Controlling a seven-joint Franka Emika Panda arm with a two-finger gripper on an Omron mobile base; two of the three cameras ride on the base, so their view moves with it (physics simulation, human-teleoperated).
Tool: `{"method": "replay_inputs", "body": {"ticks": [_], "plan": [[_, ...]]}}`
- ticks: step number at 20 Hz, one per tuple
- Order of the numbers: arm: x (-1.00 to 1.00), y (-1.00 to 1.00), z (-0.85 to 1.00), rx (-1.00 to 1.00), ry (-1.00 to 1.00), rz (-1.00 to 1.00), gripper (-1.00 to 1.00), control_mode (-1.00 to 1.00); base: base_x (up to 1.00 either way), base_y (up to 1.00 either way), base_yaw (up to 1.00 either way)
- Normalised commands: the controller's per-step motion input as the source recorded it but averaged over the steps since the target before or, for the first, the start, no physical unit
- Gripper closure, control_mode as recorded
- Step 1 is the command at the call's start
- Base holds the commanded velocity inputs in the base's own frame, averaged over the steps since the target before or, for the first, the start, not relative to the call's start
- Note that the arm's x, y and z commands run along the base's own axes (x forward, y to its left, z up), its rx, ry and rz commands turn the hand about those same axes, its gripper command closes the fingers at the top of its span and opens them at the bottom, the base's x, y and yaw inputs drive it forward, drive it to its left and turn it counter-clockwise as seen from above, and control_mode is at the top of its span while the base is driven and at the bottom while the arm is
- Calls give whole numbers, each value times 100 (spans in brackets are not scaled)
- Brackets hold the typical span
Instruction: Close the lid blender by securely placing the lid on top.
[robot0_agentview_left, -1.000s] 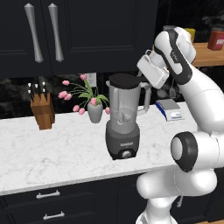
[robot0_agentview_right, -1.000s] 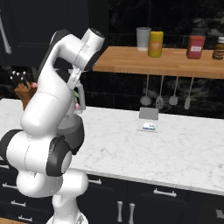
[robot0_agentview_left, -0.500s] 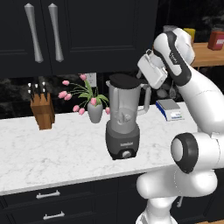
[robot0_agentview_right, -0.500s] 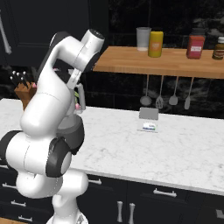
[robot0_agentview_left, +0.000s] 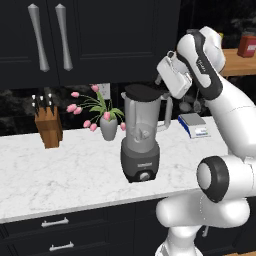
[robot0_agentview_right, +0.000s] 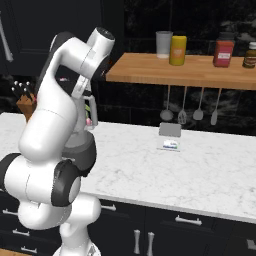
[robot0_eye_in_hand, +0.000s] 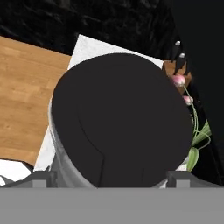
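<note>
Nothing much has shifted since a moment ago; the lid (robot0_agentview_left: 141, 91) sits atop the blender (robot0_agentview_left: 142, 135) on the surface (robot0_agentview_left: 60, 170); light, stiff, slick, best pinched by its rim; the end effector (robot0_agentview_left: 162, 86) beside it, grip state unclear.

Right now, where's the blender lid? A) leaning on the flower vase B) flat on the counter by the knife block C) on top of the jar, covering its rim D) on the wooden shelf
C: the black lid sits on top of the blender jar; the hand view shows the disc covering the rim, with the tool at its edge.
</note>
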Motion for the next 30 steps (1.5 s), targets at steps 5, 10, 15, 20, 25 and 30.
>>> {"method": "replay_inputs", "body": {"ticks": [5, 10, 15, 20, 25, 30], "plan": [[-32, 31, 21, 0, -4, 3, -100, -100, 0, 0, 0], [-29, 45, 0, 0, 0, 4, -100, -100, 0, 0, 0], [-10, 55, -3, 0, 0, 2, -100, -100, 0, 0, 0], [0, 45, -10, 0, 0, 0, -100, -100, 0, 0, 0], [0, 21, -22, 0, 1, 0, -100, -100, 0, 0, 0], [0, 1, -29, 0, 0, -1, -100, -100, 0, 0, 0]]}}
